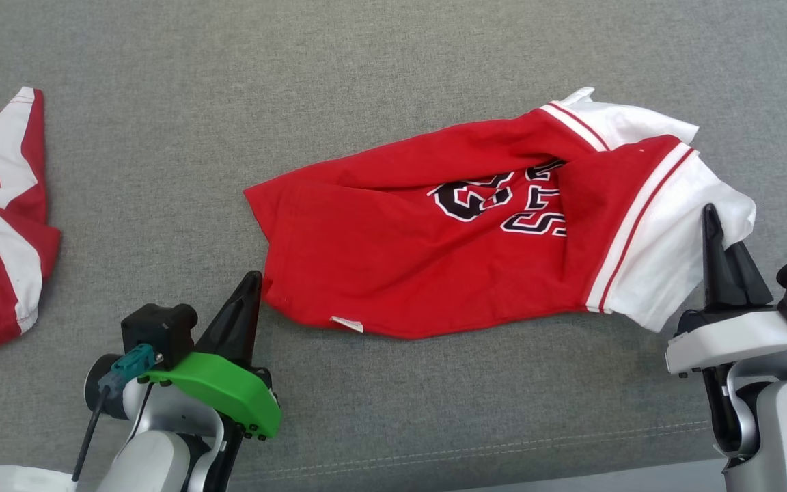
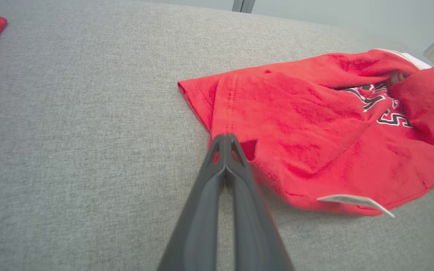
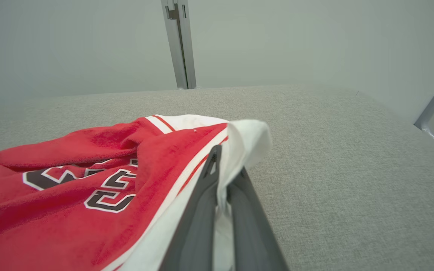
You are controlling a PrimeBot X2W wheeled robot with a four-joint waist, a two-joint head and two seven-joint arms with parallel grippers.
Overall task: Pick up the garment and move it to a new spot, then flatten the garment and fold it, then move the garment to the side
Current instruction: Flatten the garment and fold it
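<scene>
Both clamp the garment (image 1: pixel 393 260): left gripper (image 2: pixel 225 137) on red, right gripper (image 3: pixel 224 162) on white.

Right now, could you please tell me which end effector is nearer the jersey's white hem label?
Left. The left end effector pinches the hem corner of the red jersey just left of the white label; the right end effector grips the white sleeve at the jersey's opposite end.

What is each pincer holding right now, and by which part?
Both hold the red garment: the left pincer is shut on its red hem corner, the right pincer on its white edge.
</scene>
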